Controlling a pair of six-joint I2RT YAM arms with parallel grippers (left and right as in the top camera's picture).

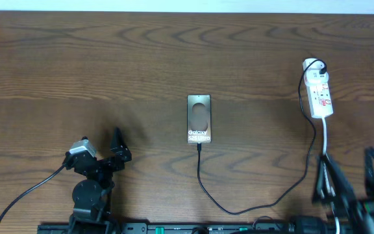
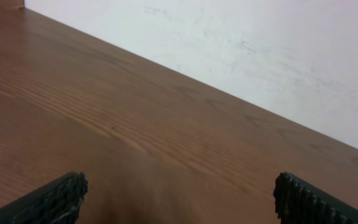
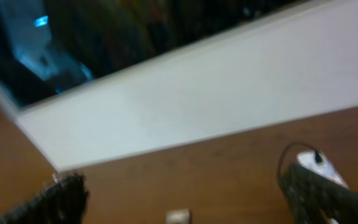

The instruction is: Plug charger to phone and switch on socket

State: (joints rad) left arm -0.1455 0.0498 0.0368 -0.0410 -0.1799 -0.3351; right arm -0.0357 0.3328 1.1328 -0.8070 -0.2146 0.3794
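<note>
Phone (image 1: pixel 199 119) well apart from left claw (image 1: pixel 119 147)

Both arms hover along the near edge of the surface (image 1: pixel 76 58), the right one much higher. The left arm (image 1: pixel 86 192), by the near-left corner, carries the left pincer (image 1: pixel 121 148) with fingers spread wide, nothing between them. The right arm (image 1: pixel 362 208), at the near-right corner, shows the right pincer (image 1: pixel 349 170) equally wide apart and empty.
</note>
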